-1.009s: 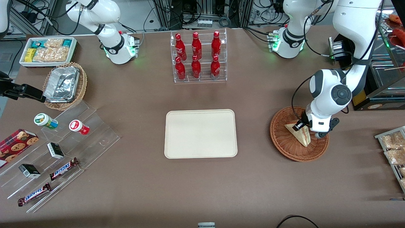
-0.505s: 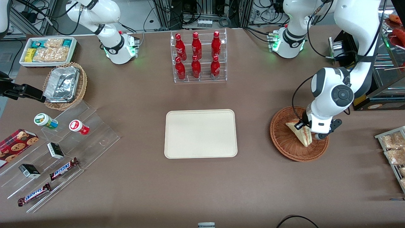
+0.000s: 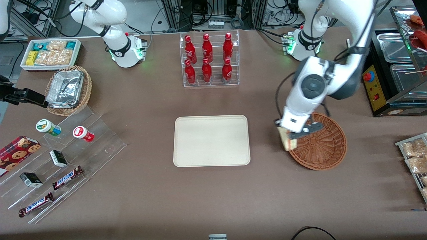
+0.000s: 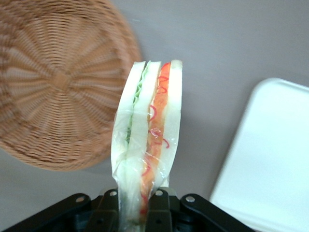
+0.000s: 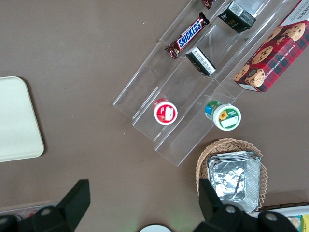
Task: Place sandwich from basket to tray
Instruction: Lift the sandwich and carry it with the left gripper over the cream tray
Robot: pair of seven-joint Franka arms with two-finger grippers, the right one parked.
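Gripper (image 3: 291, 136) raised over the table, at the rim of the basket (image 3: 322, 146) on the side facing the tray (image 3: 211, 140). Fingers (image 4: 108, 212) clamped on the sandwich (image 3: 287, 139), seen also in the wrist view (image 4: 147, 140), pinching its lower end from both bread faces. Held clear of the wicker and hanging above the brown tabletop (image 3: 213, 193), partly overlapping the basket's edge in the front view. Cut edge turned toward the wrist camera: white bread outside, green layer along one side, orange-red layer along the other, all wrapped in clear film.

Nothing lying inside the basket (image 4: 53, 82), bare woven bottom showing. Tray (image 4: 270, 159) flat on the table, near the sandwich but apart from it, with a strip of tabletop between them; cream surface bare.

Farther from the front camera than the tray, a clear rack of red bottles (image 3: 208, 60). Toward the parked arm's end of the table: a white bin of snack packets (image 3: 50, 53), a lighter wicker basket with foil trays (image 3: 68, 90), a stepped clear display stand (image 3: 66, 156) carrying two small lidded cups (image 3: 48, 127), small dark boxes and Snickers bars (image 3: 67, 177), and a red plaid cookie box (image 3: 16, 154) beside it. Toward the working arm's end, bagged snacks on a wire rack (image 3: 413, 160) at the table's edge
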